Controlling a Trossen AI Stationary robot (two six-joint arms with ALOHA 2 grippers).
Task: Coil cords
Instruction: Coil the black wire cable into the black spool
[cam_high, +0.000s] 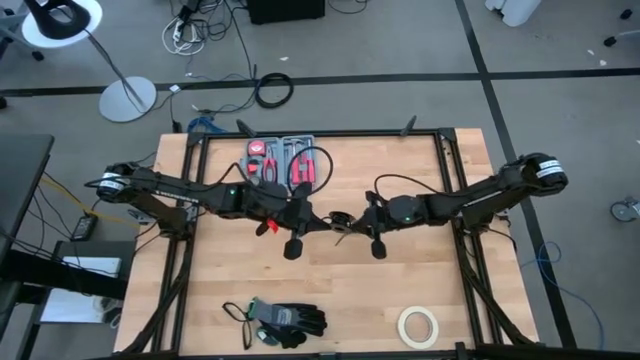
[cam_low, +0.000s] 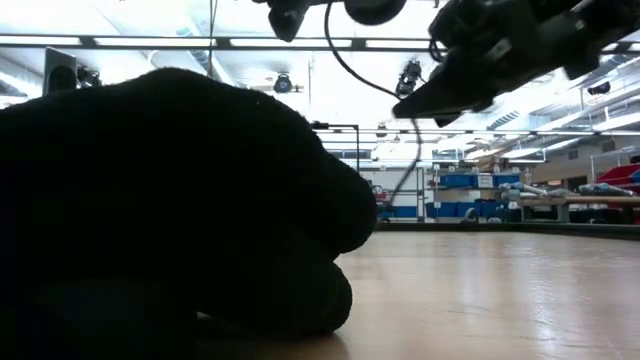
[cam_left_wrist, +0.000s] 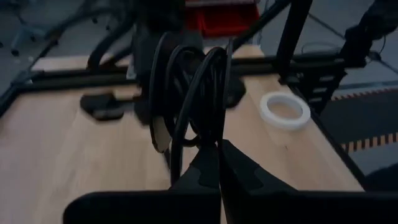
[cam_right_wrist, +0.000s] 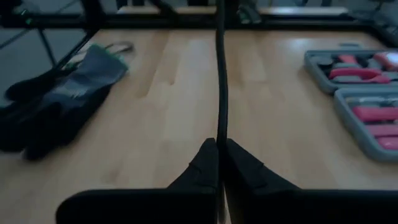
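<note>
Mid-table, above the wood, left gripper (cam_left_wrist: 219, 163) pinched shut on the coiled loops of the cord (cam_left_wrist: 193, 93). Right gripper (cam_right_wrist: 219, 163) clamped the cord's straight tail.

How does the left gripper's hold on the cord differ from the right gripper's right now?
The left gripper is shut on a bundle of several loops of the cord, standing up from its fingertips. The right gripper is shut on a single straight run of that cord, leading away from its fingertips. In the high view the left gripper sits left of the table's middle, the right gripper opposite it. Both are closed, raised above the wooden table, and hold the same black cord.
</note>
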